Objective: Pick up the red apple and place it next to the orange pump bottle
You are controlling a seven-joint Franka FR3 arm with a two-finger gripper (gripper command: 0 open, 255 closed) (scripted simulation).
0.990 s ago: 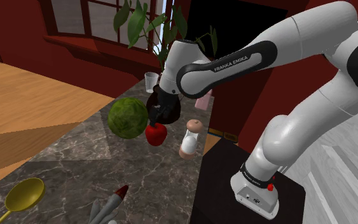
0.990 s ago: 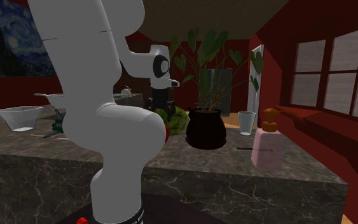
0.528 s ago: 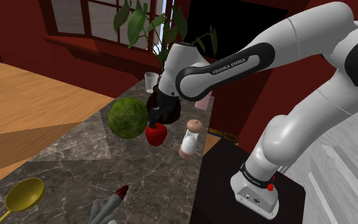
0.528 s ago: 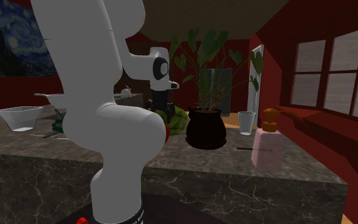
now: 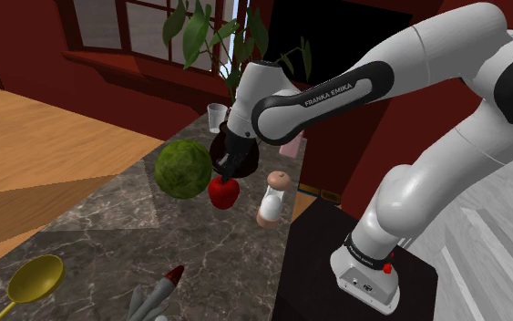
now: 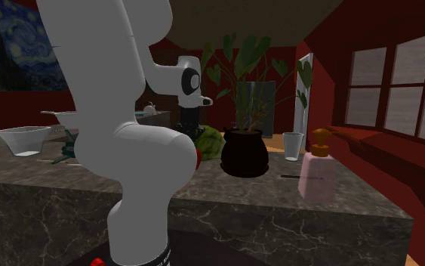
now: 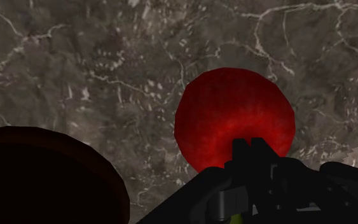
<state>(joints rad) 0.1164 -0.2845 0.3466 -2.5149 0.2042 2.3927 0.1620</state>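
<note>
Item, red apple [image 5: 223, 191]: we log it resting on the marble counter [image 5: 108, 228], just beside the green leafy ball [image 5: 183, 167] and the dark pot [image 7: 44, 181], with the black gripper [image 5: 223, 171] already down at its top, its fingers nearly closed.

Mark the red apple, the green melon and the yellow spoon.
red apple [image 5: 224, 192], shoulder view, middle of its red skin.
green melon [image 5: 183, 167], shoulder view, centre of its rind.
yellow spoon [image 5: 35, 277], shoulder view, middle of its bowl.
</note>
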